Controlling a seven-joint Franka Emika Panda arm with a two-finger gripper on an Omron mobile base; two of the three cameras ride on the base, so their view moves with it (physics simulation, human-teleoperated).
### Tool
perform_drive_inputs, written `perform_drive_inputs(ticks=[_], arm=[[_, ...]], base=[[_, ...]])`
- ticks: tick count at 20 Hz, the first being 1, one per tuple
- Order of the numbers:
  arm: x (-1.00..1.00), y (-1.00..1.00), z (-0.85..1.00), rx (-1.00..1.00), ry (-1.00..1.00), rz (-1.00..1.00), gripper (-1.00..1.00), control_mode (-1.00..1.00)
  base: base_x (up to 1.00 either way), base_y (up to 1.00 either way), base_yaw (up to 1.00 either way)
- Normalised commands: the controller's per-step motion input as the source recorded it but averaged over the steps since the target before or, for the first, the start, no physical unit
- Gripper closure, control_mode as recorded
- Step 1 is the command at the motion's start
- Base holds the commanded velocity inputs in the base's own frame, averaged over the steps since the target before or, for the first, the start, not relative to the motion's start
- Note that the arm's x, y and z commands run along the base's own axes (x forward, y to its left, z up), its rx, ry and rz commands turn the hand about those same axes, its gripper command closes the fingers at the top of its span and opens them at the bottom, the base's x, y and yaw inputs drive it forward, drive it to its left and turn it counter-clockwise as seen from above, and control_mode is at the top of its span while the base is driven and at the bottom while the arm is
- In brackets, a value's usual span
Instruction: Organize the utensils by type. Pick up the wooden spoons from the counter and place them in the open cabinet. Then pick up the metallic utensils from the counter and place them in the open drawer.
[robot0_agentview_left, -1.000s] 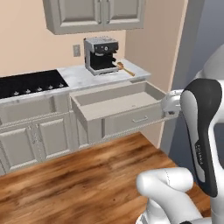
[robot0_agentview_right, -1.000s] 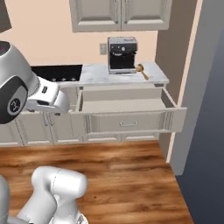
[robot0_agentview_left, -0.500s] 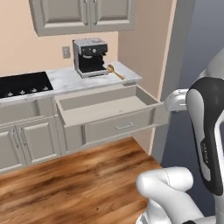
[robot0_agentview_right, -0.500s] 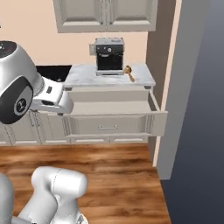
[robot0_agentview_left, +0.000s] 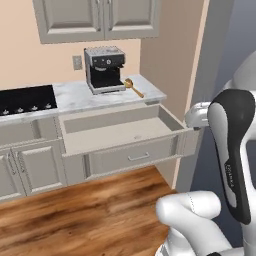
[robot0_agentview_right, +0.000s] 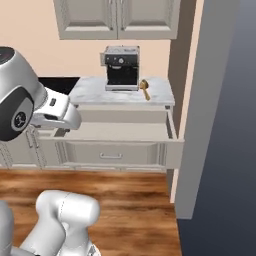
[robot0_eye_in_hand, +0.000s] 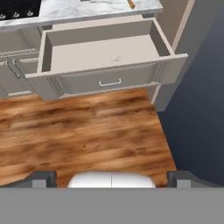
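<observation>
We see one orange-brown wooden spoon with a round bowl and thin straight handle (robot0_agentview_left: 133, 87) lying on the white marble table with grey veins (robot0_agentview_left: 75, 95), just right of the black-and-silver coffee machine (robot0_agentview_left: 104, 69), its handle angled toward the table's front right corner. In the right base view the same spoon (robot0_agentview_right: 145, 89) sits beside the machine (robot0_agentview_right: 121, 67). From the hand camera only a short orange tip (robot0_eye_in_hand: 131, 3) shows, cut off by the top edge. We cannot make out any small silver spoons on the table; if they are there they are too small or hidden.

The wide, shallow taupe-grey drawer (robot0_agentview_left: 120, 134) stands pulled out below the table, a small silver spoon on its pale flat floor. Its right wall comes close to the tall peach side panel (robot0_agentview_left: 172, 60), leaving little room on that side. Free wooden floor (robot0_eye_in_hand: 83, 127) lies in front of the drawer.

The taupe-grey wall cabinet (robot0_agentview_left: 97, 17) above the machine is cut off at the top; both panelled doors look closed from here. The black cooktop (robot0_agentview_left: 25, 99) lies at the table's left, partly out of frame.

The pincer (robot0_eye_in_hand: 112, 178) hangs well back over the floor, its two dark tips (robot0_eye_in_hand: 41, 178) set far apart, holding nothing.
</observation>
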Motion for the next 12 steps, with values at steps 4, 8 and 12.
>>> perform_drive_inputs(ticks=[4,8,12], arm=[[0.0,0.0,0.0,0.0,0.0,0.0,-1.0,1.0],[0.0,0.0,0.0,0.0,0.0,0.0,-1.0,1.0],[0.0,0.0,0.0,0.0,0.0,0.0,-1.0,1.0]], base=[[0.54,-0.33,0.02],[0.64,-0.17,0.0],[0.64,-0.46,0.0]])
